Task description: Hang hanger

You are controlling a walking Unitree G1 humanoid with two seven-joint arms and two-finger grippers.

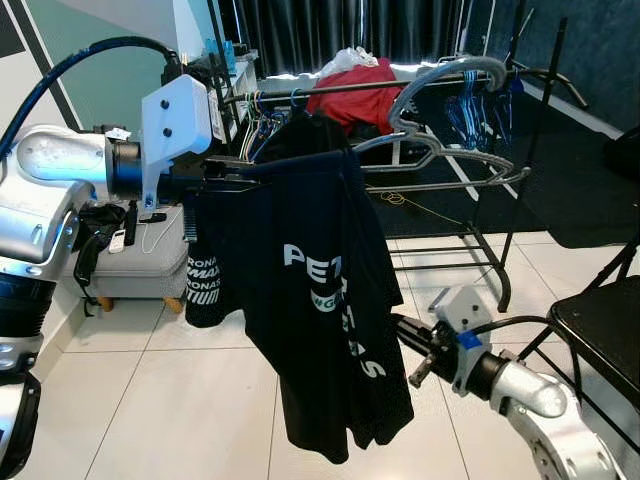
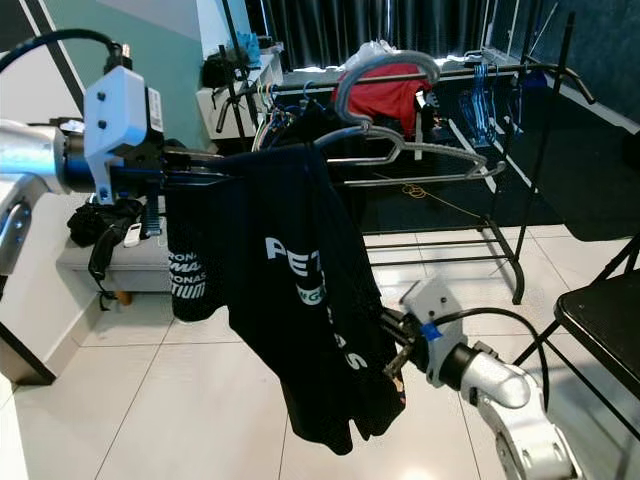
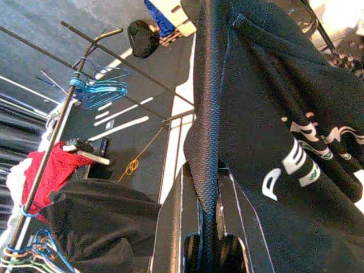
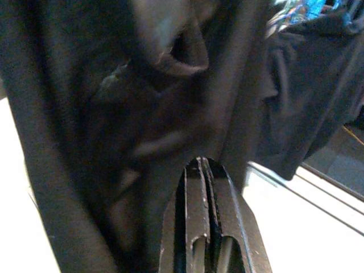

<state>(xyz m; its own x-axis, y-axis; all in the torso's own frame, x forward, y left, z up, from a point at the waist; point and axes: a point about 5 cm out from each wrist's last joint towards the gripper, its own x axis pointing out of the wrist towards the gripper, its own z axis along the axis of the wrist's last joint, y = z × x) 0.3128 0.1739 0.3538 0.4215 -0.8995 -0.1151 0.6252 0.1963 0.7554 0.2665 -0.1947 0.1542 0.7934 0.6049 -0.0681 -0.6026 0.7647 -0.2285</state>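
Left gripper [image 1: 215,178] clamps the cloth of a black printed T-shirt [image 1: 320,290] with the grey plastic hanger sticking out of it; right gripper [image 4: 200,170], fingers apparently pressed together, touches its lower cloth.

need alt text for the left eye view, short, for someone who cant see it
The left tool holds up a black printed t-shirt with a grey hanger sticking out of it, in front of a clothes rack. The right tool reaches into the shirt's lower edge, above a white tiled floor.
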